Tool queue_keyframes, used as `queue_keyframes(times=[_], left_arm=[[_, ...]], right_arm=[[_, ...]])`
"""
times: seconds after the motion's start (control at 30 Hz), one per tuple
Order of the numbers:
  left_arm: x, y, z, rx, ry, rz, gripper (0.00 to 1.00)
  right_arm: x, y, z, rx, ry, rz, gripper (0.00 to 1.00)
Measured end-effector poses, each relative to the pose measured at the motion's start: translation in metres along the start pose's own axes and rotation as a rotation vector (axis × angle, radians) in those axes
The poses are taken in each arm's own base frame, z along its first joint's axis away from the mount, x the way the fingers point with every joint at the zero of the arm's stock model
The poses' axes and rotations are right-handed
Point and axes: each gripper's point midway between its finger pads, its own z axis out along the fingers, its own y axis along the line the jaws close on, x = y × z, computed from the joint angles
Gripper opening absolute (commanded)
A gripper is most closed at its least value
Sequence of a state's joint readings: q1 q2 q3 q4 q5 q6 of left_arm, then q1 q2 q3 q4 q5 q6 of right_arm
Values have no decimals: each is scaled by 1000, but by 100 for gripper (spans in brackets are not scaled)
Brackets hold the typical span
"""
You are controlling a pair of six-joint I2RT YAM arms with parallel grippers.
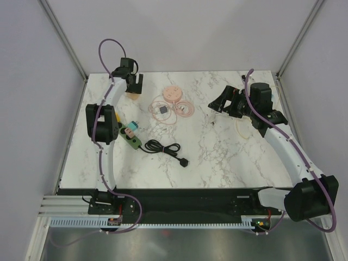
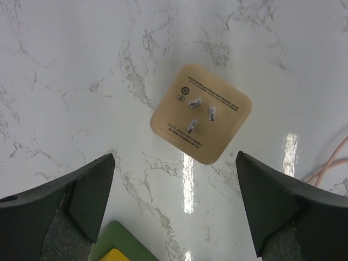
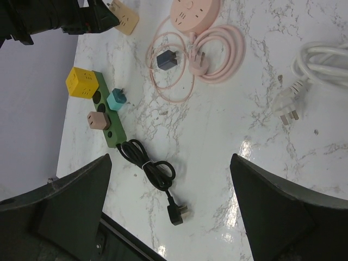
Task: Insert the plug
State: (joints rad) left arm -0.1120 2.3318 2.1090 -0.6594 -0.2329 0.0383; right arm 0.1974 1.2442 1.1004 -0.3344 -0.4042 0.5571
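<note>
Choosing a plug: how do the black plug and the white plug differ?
The black plug lies nearer the table's front edge; the white plug farther back, rightward. The black plug's cord runs to the green power strip; the white plug's cord coils out of frame. Both lie loose, ungripped.

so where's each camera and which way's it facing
Top external: above and behind the bases, looking down on the marble table; left arm and right arm show.
Left wrist: straight down at the tan adapter, prongs up; open left fingers at the bottom.
Right wrist: angled across the table at the green power strip; open right fingers at the bottom.
Shared: tan adapter in all three.
</note>
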Motion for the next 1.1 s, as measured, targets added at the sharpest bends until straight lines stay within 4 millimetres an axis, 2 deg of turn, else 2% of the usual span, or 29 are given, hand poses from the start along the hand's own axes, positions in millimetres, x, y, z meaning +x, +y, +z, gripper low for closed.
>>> queue_keyframes(times=[0.27,0.43,0.57,0.67,0.8,0.83,0.9,0.97,1.03,1.1], left_arm=[[12,-9,17,50,33,48,97],[15,-10,15,60,40,49,96],[21,-13,2,59,56,62,96],[14,-25,-22,80,28,79,94],[-2,-67,-67,186,-59,147,91],[-7,-87,-81,234,-94,189,89],[-10,-118,-96,308,-136,265,87],[-6,-150,-104,374,-160,347,85],[9,-175,-102,423,-142,412,82],[22,-188,-94,453,-114,447,82]], right_arm=[[1,-1,3,0,6,2,98],[0,-1,3,-1,5,0,98],[0,0,3,-1,5,-1,98],[0,0,3,-1,5,-2,98],[0,0,3,-2,4,-2,98],[0,0,2,-4,3,-3,98],[-1,2,0,-8,0,-5,98],[-3,5,-2,-14,-8,-9,98],[-4,7,-5,-20,-15,-13,98],[-6,10,-8,-26,-24,-18,98]])
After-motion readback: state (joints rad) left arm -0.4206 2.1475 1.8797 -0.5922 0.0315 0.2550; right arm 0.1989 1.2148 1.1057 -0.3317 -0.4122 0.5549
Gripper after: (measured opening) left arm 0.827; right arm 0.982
